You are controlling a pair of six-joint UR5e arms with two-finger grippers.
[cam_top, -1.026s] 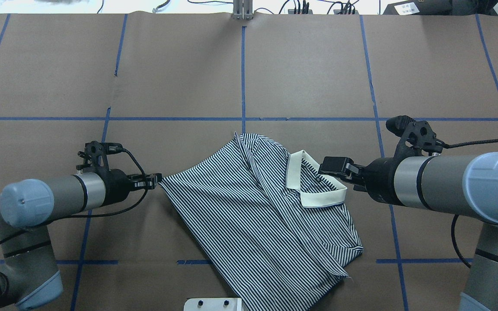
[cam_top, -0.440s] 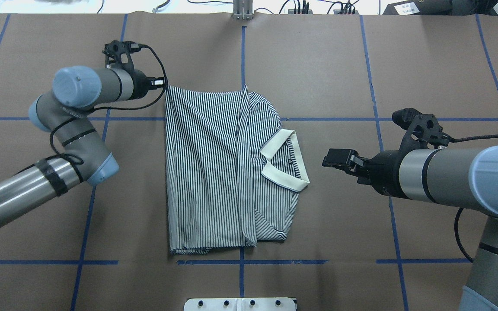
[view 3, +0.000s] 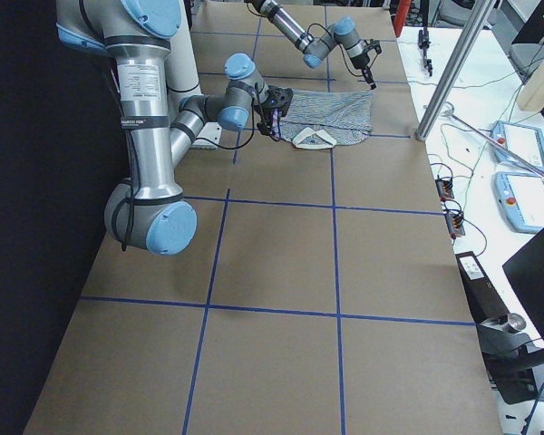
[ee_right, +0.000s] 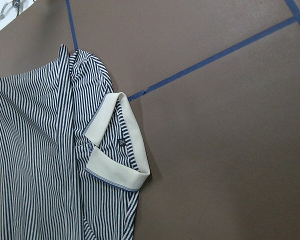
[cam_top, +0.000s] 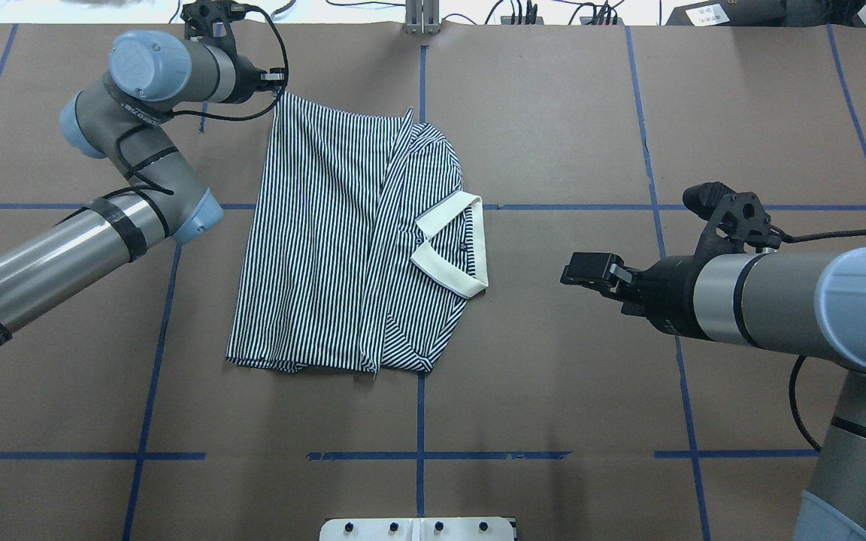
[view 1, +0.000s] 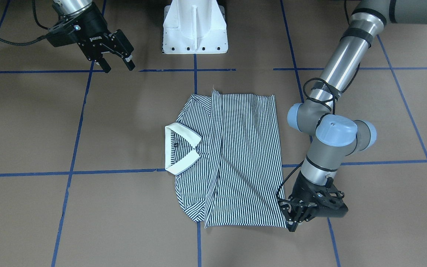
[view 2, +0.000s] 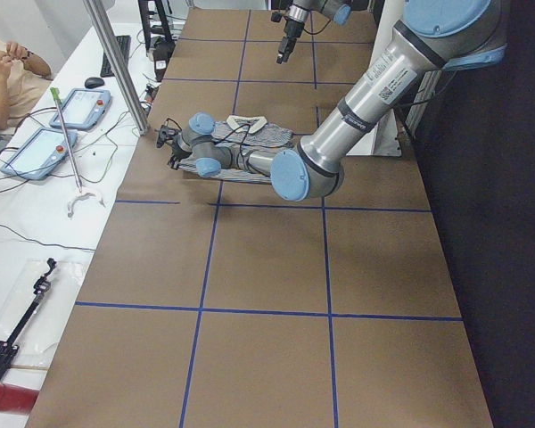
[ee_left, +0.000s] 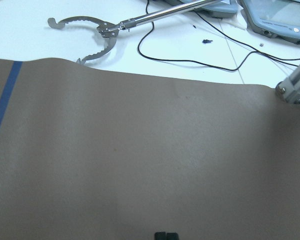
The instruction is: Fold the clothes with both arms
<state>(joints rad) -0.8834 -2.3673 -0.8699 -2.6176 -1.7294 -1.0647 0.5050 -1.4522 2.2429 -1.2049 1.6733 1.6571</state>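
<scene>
The striped polo shirt (cam_top: 328,248) lies flat on the brown table, left of the middle, with its cream collar (cam_top: 454,244) turned toward my right arm. My left gripper (cam_top: 279,81) is shut on the shirt's far left corner, near the table's far edge; it also shows in the front-facing view (view 1: 292,223). My right gripper (view 1: 118,66) is open and empty, hovering apart from the shirt on the collar side (cam_top: 570,272). The right wrist view shows the shirt (ee_right: 40,165) and collar (ee_right: 117,145). The left wrist view shows mostly bare table paper.
The white pedestal base (cam_top: 418,528) stands at the table's near edge. A metal post (cam_top: 422,19) and cables sit at the far edge. A reaching tool (ee_left: 97,30) and teach pendants (view 2: 49,147) lie beyond it. Blue tape lines (cam_top: 418,454) cross the table.
My left gripper has pulled the shirt's corner away toward the far left, dragging and straightening the whole shirt. My right gripper has come off the collar side and has barely moved.
</scene>
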